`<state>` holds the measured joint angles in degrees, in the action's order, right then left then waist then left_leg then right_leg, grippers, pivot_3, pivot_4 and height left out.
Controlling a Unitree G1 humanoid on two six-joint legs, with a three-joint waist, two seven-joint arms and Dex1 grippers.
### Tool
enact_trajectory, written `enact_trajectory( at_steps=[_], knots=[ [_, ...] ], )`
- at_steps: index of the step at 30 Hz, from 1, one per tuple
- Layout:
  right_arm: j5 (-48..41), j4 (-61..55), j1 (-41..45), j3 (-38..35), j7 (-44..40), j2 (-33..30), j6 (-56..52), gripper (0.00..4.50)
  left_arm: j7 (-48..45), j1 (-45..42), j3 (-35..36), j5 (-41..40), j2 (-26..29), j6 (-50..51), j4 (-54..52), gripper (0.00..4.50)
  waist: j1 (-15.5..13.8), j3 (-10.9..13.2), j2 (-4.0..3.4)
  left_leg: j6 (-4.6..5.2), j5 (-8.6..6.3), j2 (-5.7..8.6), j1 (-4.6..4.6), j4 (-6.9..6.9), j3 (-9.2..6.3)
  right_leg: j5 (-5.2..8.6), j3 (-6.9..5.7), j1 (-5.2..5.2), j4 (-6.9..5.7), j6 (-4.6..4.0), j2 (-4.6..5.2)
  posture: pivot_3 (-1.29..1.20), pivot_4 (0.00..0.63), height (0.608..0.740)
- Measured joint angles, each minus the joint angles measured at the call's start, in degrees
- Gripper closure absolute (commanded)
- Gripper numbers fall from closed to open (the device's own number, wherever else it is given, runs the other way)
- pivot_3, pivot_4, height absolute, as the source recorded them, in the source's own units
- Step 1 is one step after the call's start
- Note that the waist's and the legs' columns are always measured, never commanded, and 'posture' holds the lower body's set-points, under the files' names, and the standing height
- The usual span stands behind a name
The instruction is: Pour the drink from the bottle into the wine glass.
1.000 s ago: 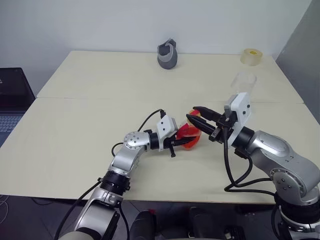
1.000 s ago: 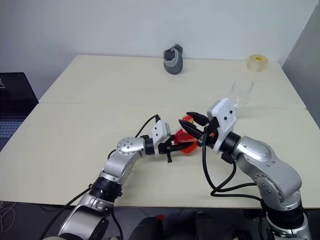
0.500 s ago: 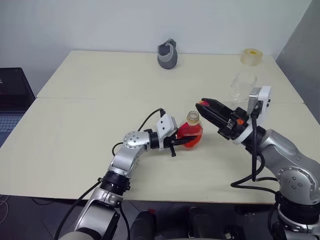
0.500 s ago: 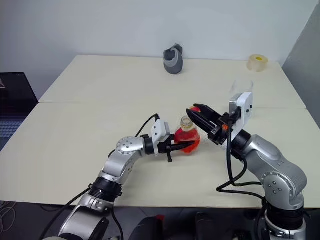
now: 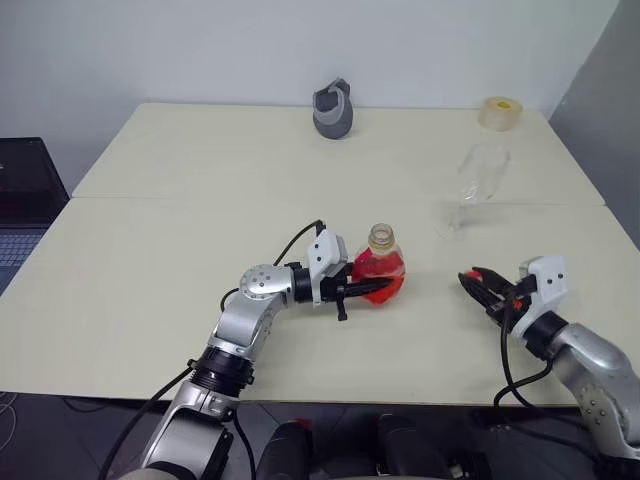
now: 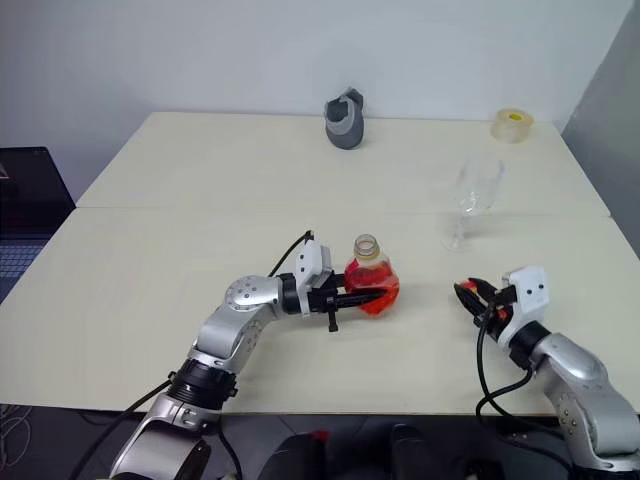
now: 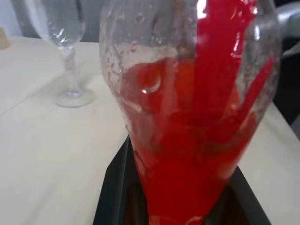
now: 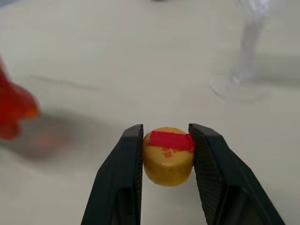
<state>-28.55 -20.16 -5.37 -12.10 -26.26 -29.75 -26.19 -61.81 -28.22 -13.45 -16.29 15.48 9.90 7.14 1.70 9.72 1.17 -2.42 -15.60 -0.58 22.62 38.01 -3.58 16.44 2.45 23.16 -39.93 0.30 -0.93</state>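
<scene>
The bottle (image 5: 381, 264) stands upright in the middle of the table, its mouth uncapped, with the red drink (image 7: 187, 140) in its lower half. My left gripper (image 5: 368, 290) is shut on its belly from the left. Down near the front right of the table, my right gripper (image 5: 471, 283) is shut on the yellowish cap (image 8: 168, 157), which bears a red strip. The wine glass (image 5: 479, 178) stands upright behind and to the right of the bottle, apart from both grippers.
A grey jug-like object (image 5: 333, 108) sits at the far edge and a pale tape roll (image 5: 499, 112) at the far right corner. A laptop (image 5: 25, 200) lies off the table's left side. A seam runs across the table (image 5: 180, 250).
My right gripper has drawn away from the bottle's mouth with the cap, swinging right and down toward the table. The bottle's neck now stands open. The left gripper has kept its hold.
</scene>
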Motion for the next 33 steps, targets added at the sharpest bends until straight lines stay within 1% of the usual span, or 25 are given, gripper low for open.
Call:
enact_trajectory(
  at_steps=[5,7,8,9,11,13,15,18,21,23,25,27,29,30,33],
  knots=[
    [2.99,5.36,-2.64,2.42,-2.3,2.57,4.68,3.3,-2.46,1.13,-1.42,-0.5,0.9,1.16,-1.61,3.76,0.09,-0.01,-0.02,0.0,0.0,-0.03,-0.05,-0.04,0.12,0.0,0.07,0.0,0.0,0.0,-0.01,0.0,0.15,0.74],
    [4.61,6.07,-3.05,2.77,-3.07,2.71,6.79,2.57,-2.79,1.56,-1.72,-0.5,1.33,1.28,-2.09,3.76,0.05,-0.01,-0.02,0.0,0.0,-0.01,-0.08,-0.03,0.16,0.0,0.1,-0.02,0.0,0.01,-0.01,0.0,0.15,0.74],
    [5.11,6.49,-3.18,2.8,-3.44,2.51,7.17,2.35,-2.77,1.57,-1.84,-0.5,1.35,1.29,-2.13,3.76,-0.02,-0.01,-0.02,0.0,0.0,0.0,-0.08,-0.03,0.16,0.01,0.09,-0.03,0.01,0.02,-0.01,0.0,0.15,0.74],
    [5.42,6.94,-3.52,2.82,-3.91,2.29,7.68,2.01,-2.73,1.58,-1.87,-0.5,1.37,1.3,-2.15,3.76,-0.05,-0.01,-0.02,0.0,0.0,0.0,-0.08,-0.02,0.16,0.12,0.09,-0.03,0.01,0.21,-0.01,0.0,0.15,0.74],
    [5.37,6.82,-4.54,2.99,-5.34,1.77,8.07,1.3,-2.53,1.58,-1.87,-0.49,1.6,1.31,-2.14,3.76,-0.07,-0.02,-0.02,0.0,0.0,0.0,-0.08,-0.02,0.15,0.13,0.09,-0.05,0.01,0.23,-0.01,0.0,0.15,0.74],
    [4.86,6.21,-5.74,2.87,-7.51,-0.06,7.84,0.61,-2.0,1.57,-1.84,-0.48,1.62,1.27,-2.13,3.76,-0.3,-0.02,-0.03,0.0,0.0,0.05,-0.08,0.0,0.13,0.13,0.06,-0.09,0.02,0.23,0.0,0.0,0.15,0.74],
    [4.19,5.1,-7.38,2.11,-9.26,-1.68,7.14,0.01,-1.06,1.55,-1.65,-0.44,1.64,1.15,-2.08,3.76,-0.73,-0.03,-0.03,0.0,0.0,0.1,-0.07,0.02,0.09,0.13,0.04,-0.13,0.05,0.23,0.0,0.0,0.15,0.74],
    [2.47,3.53,-9.87,-0.55,-11.85,-5.72,5.15,0.0,1.79,1.45,0.4,-0.31,1.58,0.52,-1.36,3.76,-1.13,-0.02,-0.03,0.01,-0.01,0.15,-0.12,0.07,0.1,0.13,0.06,-0.24,0.1,0.25,0.03,0.0,0.15,0.74],
    [0.78,1.29,-10.86,-2.85,-13.44,-9.04,1.62,0.0,6.16,0.93,4.34,0.02,1.67,-0.71,1.62,3.76,-1.19,-0.01,0.0,0.01,-0.01,0.07,-0.18,0.06,0.1,0.19,0.07,-0.26,0.1,0.36,0.03,0.0,0.15,0.74],
    [-1.18,-2.47,-6.33,-1.78,-13.68,-10.43,-2.1,0.0,10.76,-0.15,7.67,0.58,1.35,-2.33,5.49,3.76,-0.35,0.02,-0.02,0.01,-0.01,-0.03,-0.29,0.02,0.11,0.19,0.11,-0.25,0.04,0.36,0.01,0.0,0.15,0.74],
    [-2.27,-7.26,1.51,1.18,-13.5,-11.3,-4.87,0.0,15.18,-2.22,10.71,0.89,0.96,-4.08,10.05,3.76,0.28,0.03,-0.02,0.01,-0.01,0.03,-0.46,-0.06,0.12,0.2,0.09,-0.26,0.01,0.36,-0.09,0.0,0.15,0.74],
    [-1.76,-9.86,10.86,6.69,-12.32,-9.66,-7.01,0.0,18.16,-4.23,14.09,1.02,1.56,-6.71,14.8,3.76,0.52,0.03,0.09,0.0,-0.01,0.0,-0.52,-0.11,0.1,0.2,0.03,-0.35,0.04,0.35,-0.21,0.0,0.15,0.74],
    [-0.71,-9.42,16.89,12.21,-11.33,-6.22,-8.14,0.0,20.4,-5.61,16.53,1.4,3.06,-9.12,19.57,3.76,0.27,0.06,0.14,0.0,-0.02,-0.04,-0.43,-0.14,-0.01,0.16,-0.05,-0.31,0.05,0.18,-0.25,0.0,0.15,0.74],
    [-0.12,-8.72,18.98,14.58,-10.89,-4.32,-8.46,0.0,21.58,-6.38,17.61,1.8,3.67,-9.92,22.03,3.76,0.18,0.07,0.15,0.0,-0.02,-0.07,-0.32,-0.14,-0.03,0.07,-0.07,-0.24,0.06,0.01,-0.24,0.0,0.15,0.74],
    [2.59,-4.31,25.39,21.19,-10.22,0.76,-8.78,0.0,25.27,-8.43,20.58,3.1,5.66,-14.42,31.0,3.76,-0.07,0.08,0.16,-0.02,0.0,-0.03,0.19,0.06,-0.14,0.04,-0.15,0.16,0.0,-0.01,0.06,0.0,0.15,0.74]
  ],
)
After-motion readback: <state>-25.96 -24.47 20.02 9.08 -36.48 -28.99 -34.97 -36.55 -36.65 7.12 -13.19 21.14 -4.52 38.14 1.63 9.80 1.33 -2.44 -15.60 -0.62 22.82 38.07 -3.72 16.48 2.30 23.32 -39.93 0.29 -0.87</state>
